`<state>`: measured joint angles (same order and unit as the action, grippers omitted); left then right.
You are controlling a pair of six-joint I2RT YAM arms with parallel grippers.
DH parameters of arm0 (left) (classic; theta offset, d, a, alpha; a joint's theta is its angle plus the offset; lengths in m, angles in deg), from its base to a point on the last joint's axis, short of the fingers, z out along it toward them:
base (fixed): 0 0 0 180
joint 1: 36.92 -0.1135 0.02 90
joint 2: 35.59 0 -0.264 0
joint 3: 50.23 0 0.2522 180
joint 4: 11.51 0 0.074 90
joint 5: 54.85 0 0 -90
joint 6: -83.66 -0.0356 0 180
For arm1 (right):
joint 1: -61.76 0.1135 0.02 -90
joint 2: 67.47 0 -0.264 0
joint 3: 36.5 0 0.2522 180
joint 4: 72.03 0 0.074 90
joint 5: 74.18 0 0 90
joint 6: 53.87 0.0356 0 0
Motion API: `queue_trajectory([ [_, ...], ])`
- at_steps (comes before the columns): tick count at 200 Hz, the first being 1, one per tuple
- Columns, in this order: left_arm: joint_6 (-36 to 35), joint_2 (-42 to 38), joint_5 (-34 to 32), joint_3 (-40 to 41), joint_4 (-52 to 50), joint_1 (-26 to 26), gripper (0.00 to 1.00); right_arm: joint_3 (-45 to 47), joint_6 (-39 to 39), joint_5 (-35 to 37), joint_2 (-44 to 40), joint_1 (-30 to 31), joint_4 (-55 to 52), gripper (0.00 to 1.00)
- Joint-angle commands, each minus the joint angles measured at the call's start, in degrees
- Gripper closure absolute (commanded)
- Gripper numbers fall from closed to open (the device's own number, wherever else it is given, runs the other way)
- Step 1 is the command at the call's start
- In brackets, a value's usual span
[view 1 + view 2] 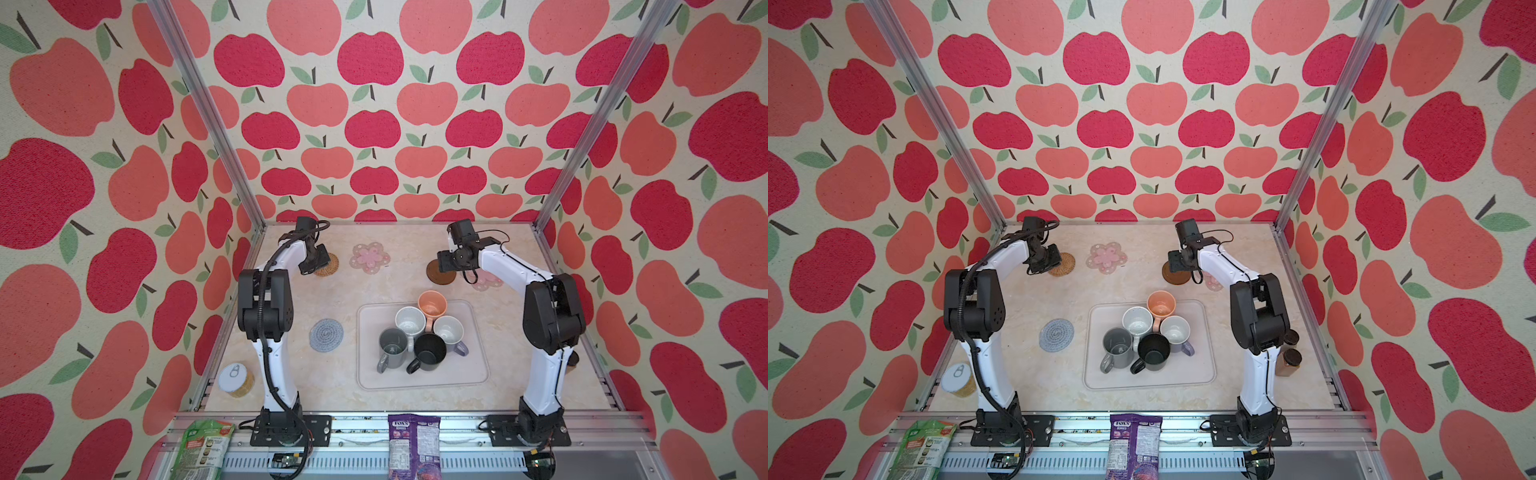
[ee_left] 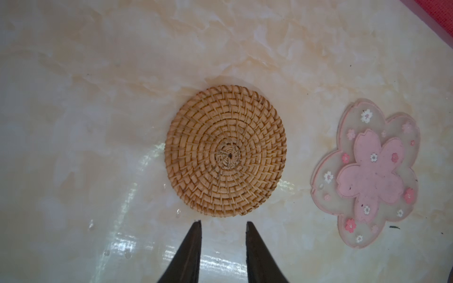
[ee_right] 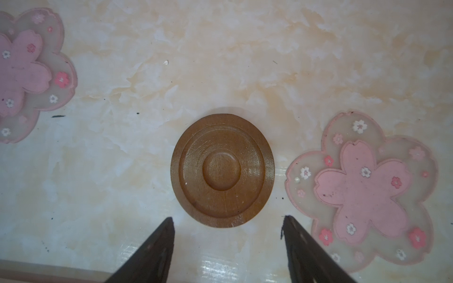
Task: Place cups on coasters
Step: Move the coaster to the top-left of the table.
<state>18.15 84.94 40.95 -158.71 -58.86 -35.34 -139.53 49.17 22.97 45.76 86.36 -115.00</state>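
Five cups stand bunched on the pale tray (image 1: 473,374): grey (image 1: 392,349), white (image 1: 410,321), black (image 1: 430,352), peach (image 1: 432,303) and lavender (image 1: 451,330). No coaster has a cup on it. My left gripper (image 2: 223,221) hangs above the table just short of the rattan coaster (image 2: 225,150), its jaws a narrow gap apart with nothing between. My right gripper (image 3: 228,218) is wide open by the dark brown coaster (image 3: 221,169). Pink flower coasters (image 1: 370,257) (image 3: 360,188) lie at the back. The grey-blue coaster (image 1: 326,334) lies left of the tray.
A tin can (image 1: 236,380) stands at the front left corner. Two brown jars (image 1: 1289,361) stand by the right arm's base. Snack bags (image 1: 203,449) (image 1: 413,444) lie on the front rail. Apple-patterned walls close in three sides.
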Motion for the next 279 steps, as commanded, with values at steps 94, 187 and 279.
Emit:
queue_trajectory([
  [94, 4.55, 1.29, -4.01, 0.05, -2.72, 4.24, 0.63, 0.74, -2.17, -3.94, -1.85, 2.9, 4.46, 0.27],
  [187, 5.43, 1.98, -7.12, 4.28, -3.2, 3.95, 0.62, 1.49, -1.46, -4.35, -1.08, 3.61, 4.44, 0.27],
  [279, 7.05, 10.23, -8.2, -3.95, -1.73, 2.54, 0.6, 1.12, 3.02, -10.87, 1.21, 4.14, 7.43, 0.28],
])
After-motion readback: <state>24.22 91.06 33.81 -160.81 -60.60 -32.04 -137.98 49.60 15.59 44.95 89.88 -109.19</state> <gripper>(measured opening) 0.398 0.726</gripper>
